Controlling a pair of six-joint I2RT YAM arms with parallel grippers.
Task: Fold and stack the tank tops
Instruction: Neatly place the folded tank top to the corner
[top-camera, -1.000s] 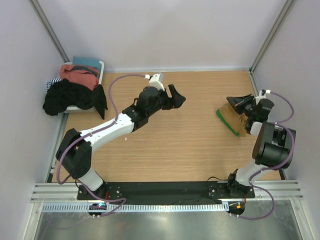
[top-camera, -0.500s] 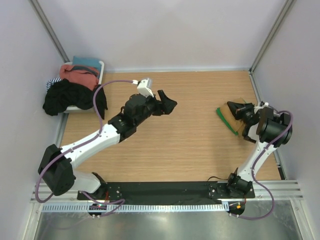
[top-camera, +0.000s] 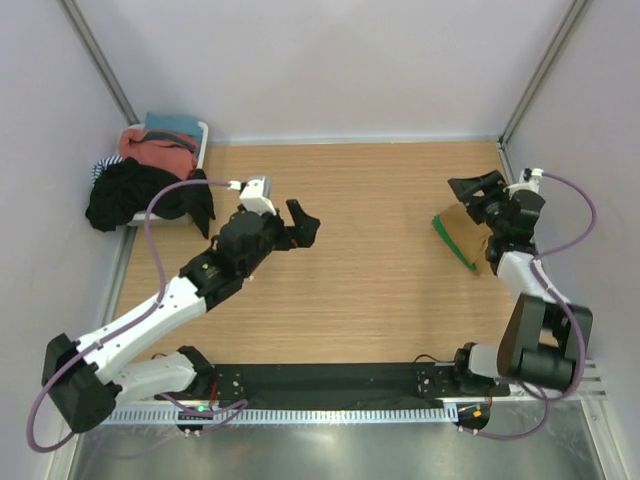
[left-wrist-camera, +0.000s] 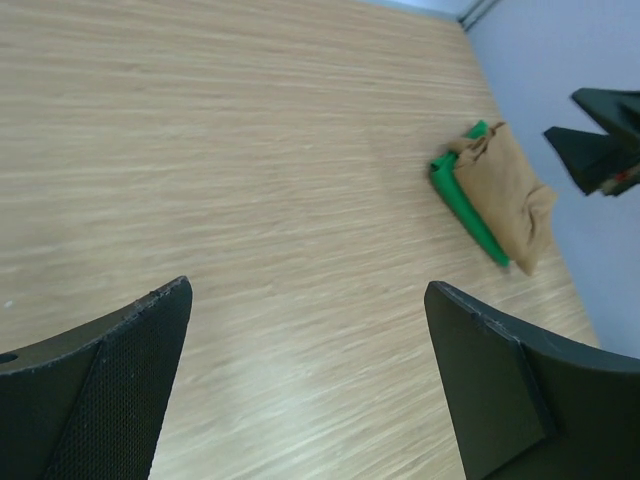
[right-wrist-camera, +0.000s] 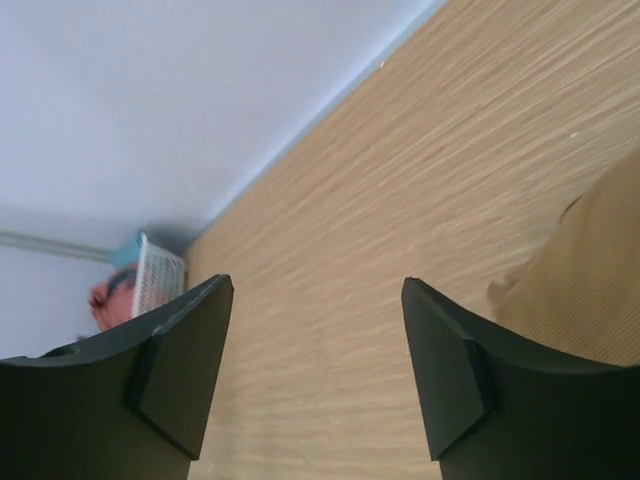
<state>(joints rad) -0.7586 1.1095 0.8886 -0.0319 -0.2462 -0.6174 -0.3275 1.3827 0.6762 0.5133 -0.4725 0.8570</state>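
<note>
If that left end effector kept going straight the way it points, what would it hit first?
Probably the bare wooden table: the left end effector tilts down toward it. The folded tank tops lie off to the right of that line, though depth is unclear.

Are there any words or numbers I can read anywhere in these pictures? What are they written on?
None: no word, number, label or sign can be read in any view.
The tan tank top and the green tank top under it show plain cloth, with no print or tag.
The pile of clothes in the basket shows no letters either.
</note>
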